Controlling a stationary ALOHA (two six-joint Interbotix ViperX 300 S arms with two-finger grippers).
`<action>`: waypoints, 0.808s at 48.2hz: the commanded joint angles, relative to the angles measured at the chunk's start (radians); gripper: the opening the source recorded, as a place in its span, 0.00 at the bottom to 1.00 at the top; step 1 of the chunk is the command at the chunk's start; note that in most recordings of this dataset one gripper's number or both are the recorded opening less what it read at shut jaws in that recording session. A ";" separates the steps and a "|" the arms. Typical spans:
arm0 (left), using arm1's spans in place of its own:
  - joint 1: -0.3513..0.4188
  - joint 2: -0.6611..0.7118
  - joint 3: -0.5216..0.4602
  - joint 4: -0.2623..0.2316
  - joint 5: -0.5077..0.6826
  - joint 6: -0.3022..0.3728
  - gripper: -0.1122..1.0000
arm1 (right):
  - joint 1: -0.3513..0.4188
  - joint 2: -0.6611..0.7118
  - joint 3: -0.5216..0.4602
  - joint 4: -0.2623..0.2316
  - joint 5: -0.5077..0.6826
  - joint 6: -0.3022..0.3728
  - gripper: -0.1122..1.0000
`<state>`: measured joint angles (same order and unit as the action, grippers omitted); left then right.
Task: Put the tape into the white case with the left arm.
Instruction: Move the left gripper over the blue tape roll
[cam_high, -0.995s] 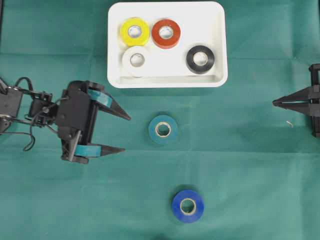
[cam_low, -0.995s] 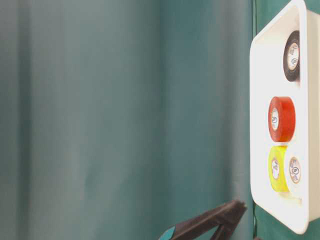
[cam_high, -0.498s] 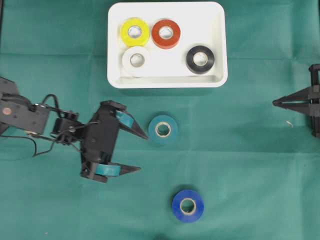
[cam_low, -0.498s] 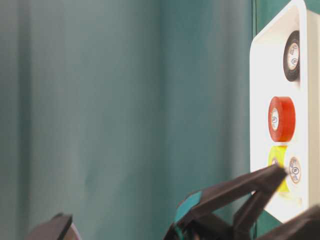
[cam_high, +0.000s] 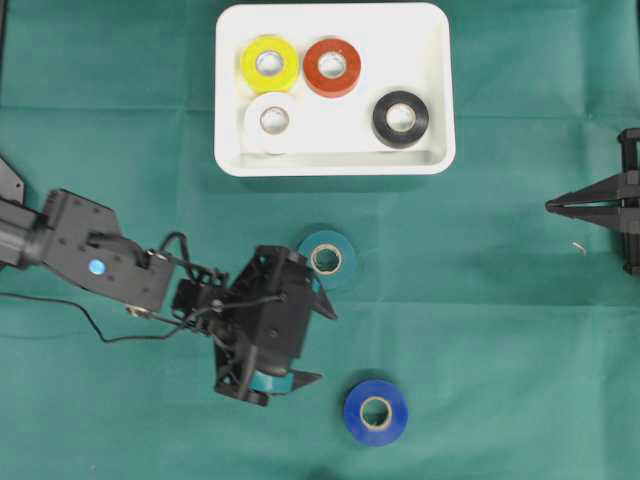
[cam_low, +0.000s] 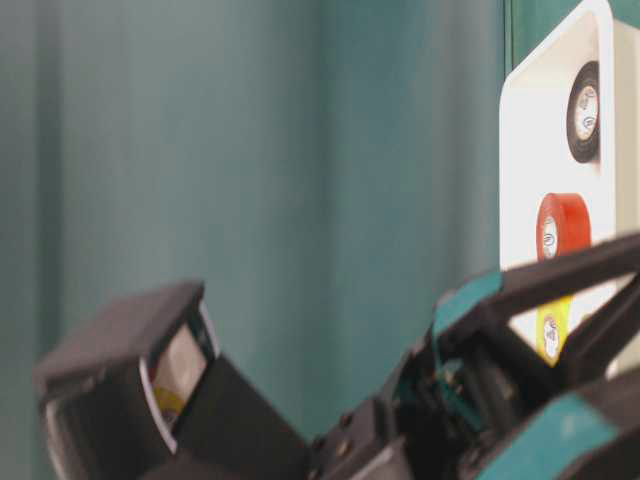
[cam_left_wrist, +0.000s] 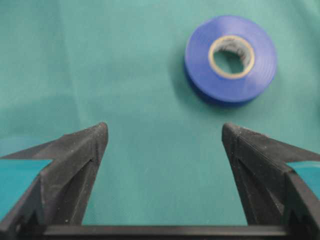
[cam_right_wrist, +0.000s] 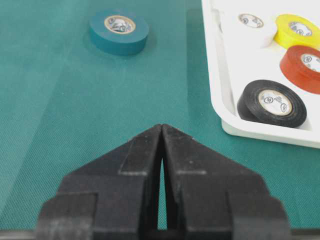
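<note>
Bench (cam_high: 120, 110): green cloth-covered surface, carries everything.
White case (cam_high: 440, 90): large white rectangular plastic tray w/ rounded corners, low walls, at far edge of bench, mid. Holds 4 rolls already: yellow tape roll (cam_high: 269, 63), red tape roll (cam_high: 332, 67), white tape roll (cam_high: 272, 121), black tape roll (cam_high: 401, 118). Plenty of bare floor left inside.
Left arm (cam_high: 85, 262): black arm w/ loose cables, reaching in from left edge. Change vs a sec ago: it was back near left edge, level w/ teal roll; now swung out toward bench centre and toward near edge.
Left gripper (cam_high: 317, 343): black pointed fingers w/ teal bands, spread wide, nothing between them. One fingertip just beside teal roll, other near blue roll.
Right gripper (cam_high: 552, 207): plain black, fingers pressed together, parked at right edge, not moved.
Teal tape roll (cam_high: 326, 259): flat on bench, just near-side of case, not shifted.
Blue tape roll (cam_high: 376, 411): flat on bench, by near edge, well apart from case. In wrist view it sits ahead of and off to right-finger side of gap, not yet straddled.
Meaning: approach phase. Likely target = blue roll, since wrist cam faces it. Still to do: line up over it, lower, pinch, carry to case.
</note>
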<state>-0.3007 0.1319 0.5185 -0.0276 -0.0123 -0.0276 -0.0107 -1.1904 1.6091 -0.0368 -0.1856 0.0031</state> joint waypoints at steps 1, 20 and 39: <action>-0.008 0.017 -0.066 0.000 0.009 -0.003 0.94 | -0.002 0.005 -0.008 -0.002 -0.014 0.000 0.02; -0.014 0.152 -0.244 -0.002 0.137 -0.101 0.94 | 0.000 0.005 -0.006 -0.012 -0.014 0.000 0.02; -0.029 0.258 -0.379 0.000 0.230 -0.186 0.94 | -0.002 0.005 -0.006 -0.012 -0.017 0.000 0.02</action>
<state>-0.3267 0.3927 0.1841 -0.0276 0.2010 -0.2025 -0.0107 -1.1919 1.6122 -0.0476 -0.1917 0.0031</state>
